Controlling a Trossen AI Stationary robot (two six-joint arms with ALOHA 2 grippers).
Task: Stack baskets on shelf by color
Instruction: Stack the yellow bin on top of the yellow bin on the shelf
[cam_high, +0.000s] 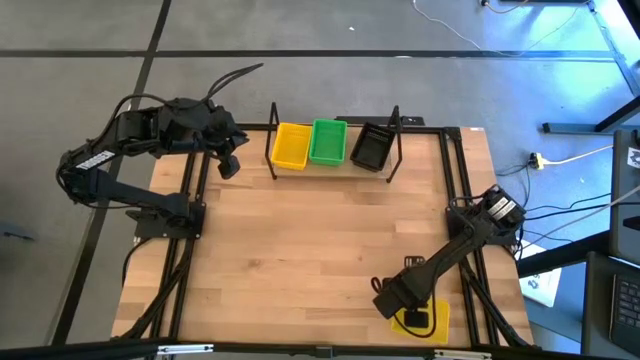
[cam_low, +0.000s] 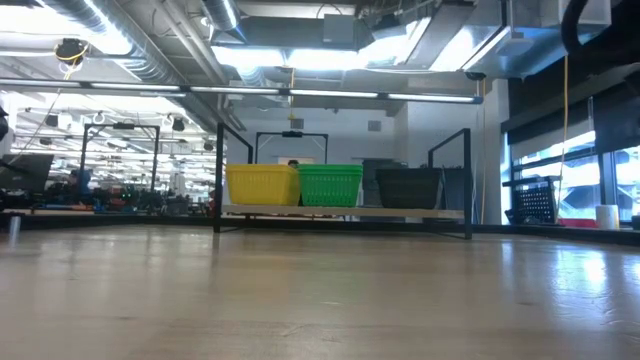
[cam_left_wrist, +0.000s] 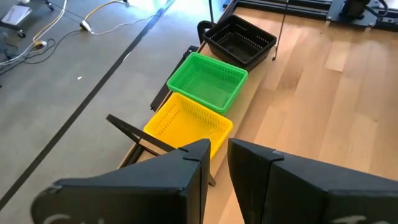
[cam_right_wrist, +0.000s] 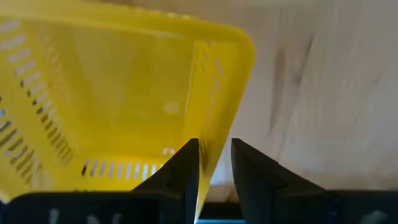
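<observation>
On the pale wooden table (cam_high: 320, 250), a yellow basket (cam_right_wrist: 124, 93) at the near right corner has its wall between the still parted right gripper (cam_right_wrist: 214, 163) fingers. The shelf (cam_high: 335, 170) at the far edge is filled by yellow, green and black baskets, and the left gripper (cam_left_wrist: 217, 168) is held slightly parted, empty, beside it. Grey floor and cables are seen around.

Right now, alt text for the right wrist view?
The right claw straddles the wall of a yellow mesh basket, one finger inside and one outside the rim. The basket sits on the pale wooden tabletop and fills most of the picture.
</observation>
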